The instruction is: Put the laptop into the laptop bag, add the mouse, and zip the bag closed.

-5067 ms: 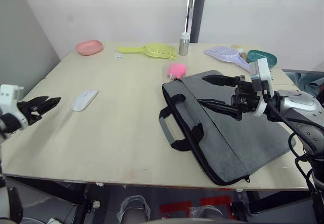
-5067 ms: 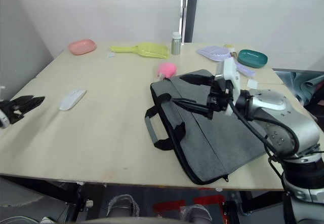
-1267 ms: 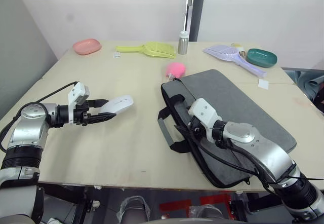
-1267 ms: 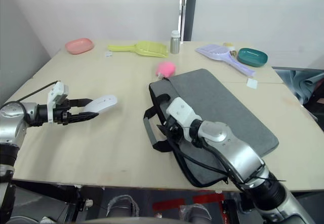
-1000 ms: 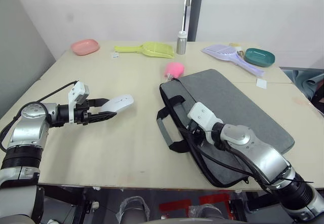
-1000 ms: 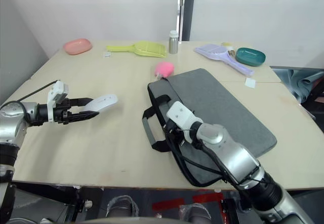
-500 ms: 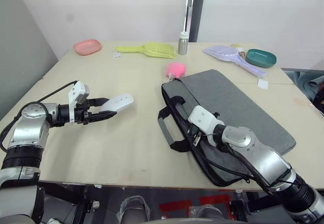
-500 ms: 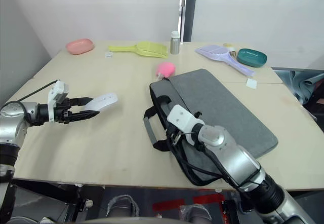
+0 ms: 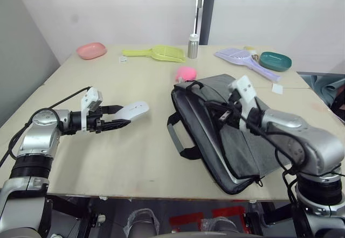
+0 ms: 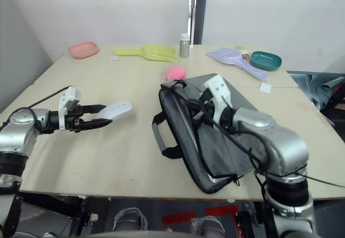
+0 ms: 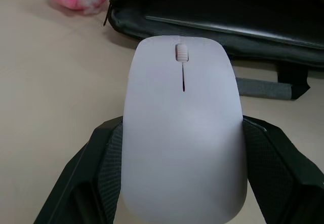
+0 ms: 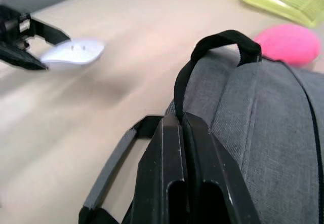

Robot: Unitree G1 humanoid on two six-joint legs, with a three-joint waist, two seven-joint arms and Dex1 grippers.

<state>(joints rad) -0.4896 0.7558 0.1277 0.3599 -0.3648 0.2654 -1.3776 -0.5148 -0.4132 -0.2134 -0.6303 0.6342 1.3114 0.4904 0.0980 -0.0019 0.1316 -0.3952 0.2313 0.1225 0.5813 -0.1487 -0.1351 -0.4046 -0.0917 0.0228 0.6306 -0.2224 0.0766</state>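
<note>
— Where's the small flat white plastic mouse (image 11: pixel 183 127)?
— My left gripper (image 9: pixel 119 120) clamps it above the table. My right gripper (image 12: pixel 178 125) pinches the grey fabric laptop bag's (image 9: pixel 242 141) black strap, lifting its flap.

Count of things on the table
One bag (image 9: pixel 243 141), one mouse (image 9: pixel 133 109), two scoops, two oval dishes, one small bottle (image 9: pixel 192 46), one pink fluffy ball (image 9: pixel 186 74).

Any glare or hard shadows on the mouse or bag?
Left wrist view: mouse evenly lit, no glare; bag mouth dark. Right wrist view: only a soft shadow on the table under the mouse.
</note>
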